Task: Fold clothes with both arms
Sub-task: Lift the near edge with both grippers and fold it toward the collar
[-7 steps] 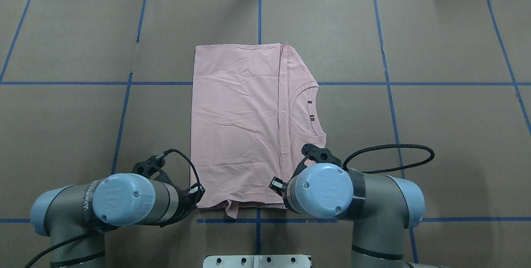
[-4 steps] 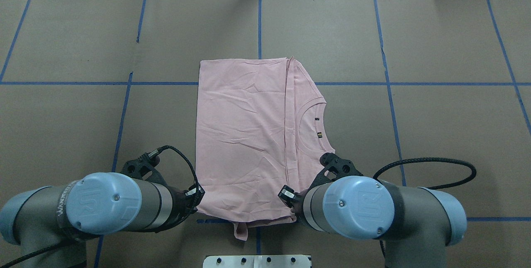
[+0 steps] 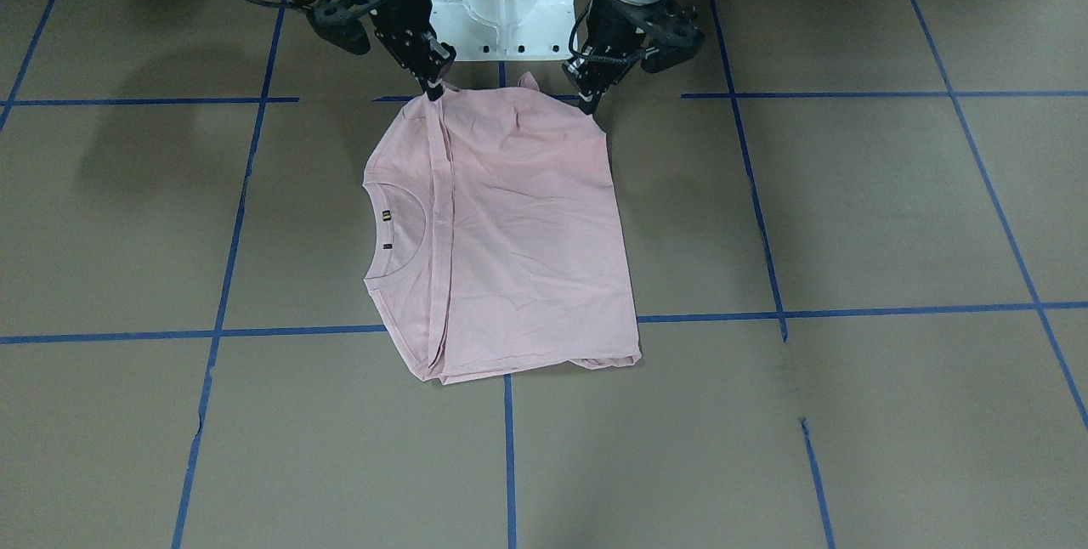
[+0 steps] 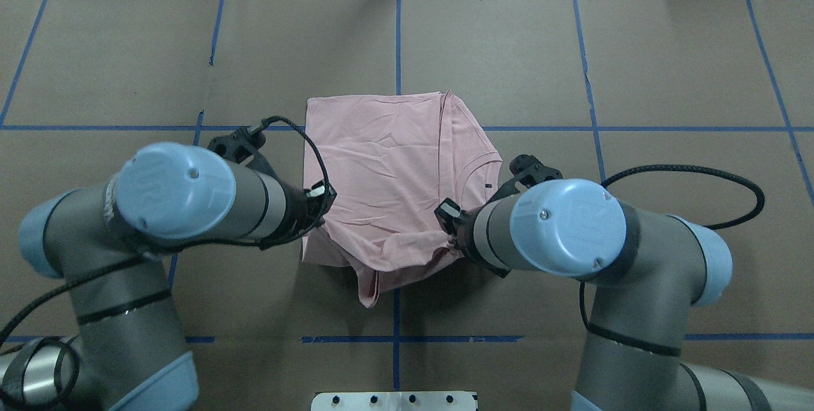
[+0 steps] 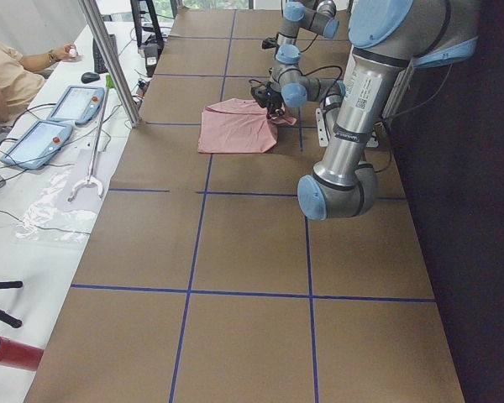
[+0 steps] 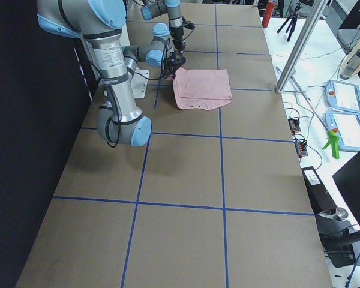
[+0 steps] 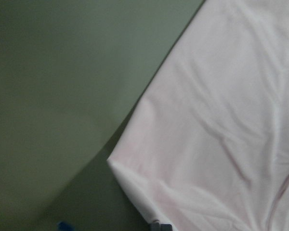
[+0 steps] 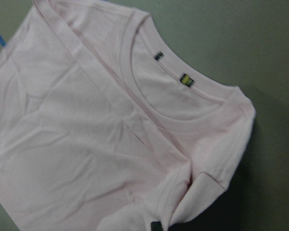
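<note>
Pink shirt point(image 4: 388, 163) on mid worktop point(image 4: 572, 80): near hem now lifted and carried forward since half a second ago. Left gripper point(image 3: 588, 100) and right gripper point(image 3: 436, 88) each clamped on a near corner. Fold-over looks under way.

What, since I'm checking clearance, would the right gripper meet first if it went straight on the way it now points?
The right gripper points down and forward at the T-shirt, whose corner its jaws grip. It would likely press into the pink fabric first, then the table beneath; depth is unclear.
</note>
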